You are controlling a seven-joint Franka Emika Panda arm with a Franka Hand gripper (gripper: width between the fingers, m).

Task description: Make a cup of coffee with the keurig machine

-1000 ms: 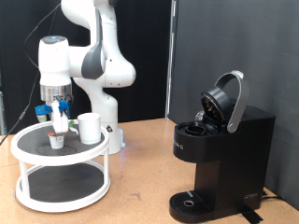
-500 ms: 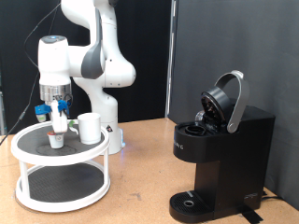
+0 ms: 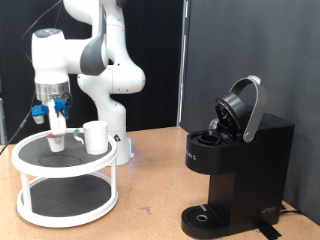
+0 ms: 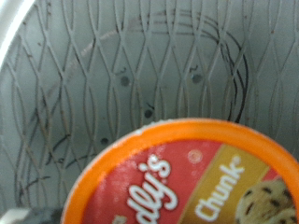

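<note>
My gripper point(image 3: 57, 131) hangs over the left part of the two-tier round stand point(image 3: 28, 163) at the exterior view's left, shut on a small coffee pod point(image 3: 57, 142) held just above the top shelf. In the wrist view the pod's orange-rimmed lid point(image 4: 187, 179) fills the lower part of the frame close up, over the dark mesh shelf point(image 4: 112, 75). The white cup point(image 3: 96, 137) stands on the same shelf, just to the right of the gripper. The black keurig machine point(image 3: 240, 165) stands at the exterior view's right with its lid point(image 3: 244, 104) raised.
The arm's white base point(image 3: 118, 135) stands behind the stand. The stand has a lower shelf point(image 3: 65, 198). The brown tabletop point(image 3: 150, 190) lies between the stand and the machine. A dark panel stands behind the machine.
The gripper has moved up and to the exterior view's left, and the pod has come off the shelf with it. The cup and the machine have not moved.
</note>
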